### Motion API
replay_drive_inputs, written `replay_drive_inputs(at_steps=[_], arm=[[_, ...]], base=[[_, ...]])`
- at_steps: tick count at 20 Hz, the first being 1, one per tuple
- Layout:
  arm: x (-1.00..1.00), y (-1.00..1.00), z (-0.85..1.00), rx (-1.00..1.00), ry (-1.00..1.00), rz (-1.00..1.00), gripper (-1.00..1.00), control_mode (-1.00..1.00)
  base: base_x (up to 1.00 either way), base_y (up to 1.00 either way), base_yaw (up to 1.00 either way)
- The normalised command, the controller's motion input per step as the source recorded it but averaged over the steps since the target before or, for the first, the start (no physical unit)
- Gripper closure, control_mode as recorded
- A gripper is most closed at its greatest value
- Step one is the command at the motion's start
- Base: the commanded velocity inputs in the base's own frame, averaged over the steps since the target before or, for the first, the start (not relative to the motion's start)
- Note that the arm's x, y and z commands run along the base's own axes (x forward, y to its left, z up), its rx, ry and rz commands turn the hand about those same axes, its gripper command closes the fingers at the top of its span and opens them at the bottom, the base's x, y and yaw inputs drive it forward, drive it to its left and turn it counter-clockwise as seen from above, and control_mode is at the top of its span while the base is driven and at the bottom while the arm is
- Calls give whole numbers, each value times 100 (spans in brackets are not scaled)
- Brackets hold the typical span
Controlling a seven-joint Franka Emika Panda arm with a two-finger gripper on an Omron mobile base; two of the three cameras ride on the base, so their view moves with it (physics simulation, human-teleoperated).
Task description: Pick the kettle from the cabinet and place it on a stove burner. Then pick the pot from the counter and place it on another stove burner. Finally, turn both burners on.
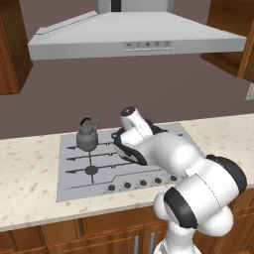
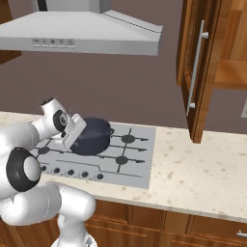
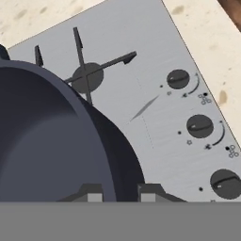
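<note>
1. Hand view puts the jaws (image 3: 121,190) right at the pot (image 3: 52,141): one tip inside the rim, one outside, nearly shut with just the thin wall between them. So I'd call it a pinch on the pot's rim.
2. Which way things lie: the pot's bowl spreads away from the jaws to the left of that view, its wall curving up and off. To the right is bare cooktop (image 3: 141,70), then a row of knobs (image 3: 199,126) running down the edge. One free burner (image 3: 87,77) sits just past the pot's rim.
3. Right base view has the pot (image 2: 94,135) over the cooktop's middle-left, with the gripper (image 2: 72,132) on its near-left rim. I can't tell if it's resting on the grate or hanging just above.
4. Kettle (image 1: 87,136) is already on the back-left burner, upright, apart from the pot, which is mostly hidden behind the arm in the left base view.
5. Room to move: the two burners right of the pot (image 2: 128,139) are free, and the surface (image 2: 202,164) beyond is bare. Cabinet (image 2: 202,67) door hangs open further right, well clear. The hood (image 2: 96,34) is well overhead.
6. My guess: the next move is letting go, then backing the jaws out along the rim without nudging the pot, then going for the knobs at the front edge.
</note>
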Motion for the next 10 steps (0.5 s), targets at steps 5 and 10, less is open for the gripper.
replay_drive_inputs(at_steps=[5, 10], arm=[[19, 5, -14, 0, 0, 1, 100, -100], [18, 5, -12, 0, 0, 1, 100, -100]], base=[[0, 0, 0], [0, 0, 0]])
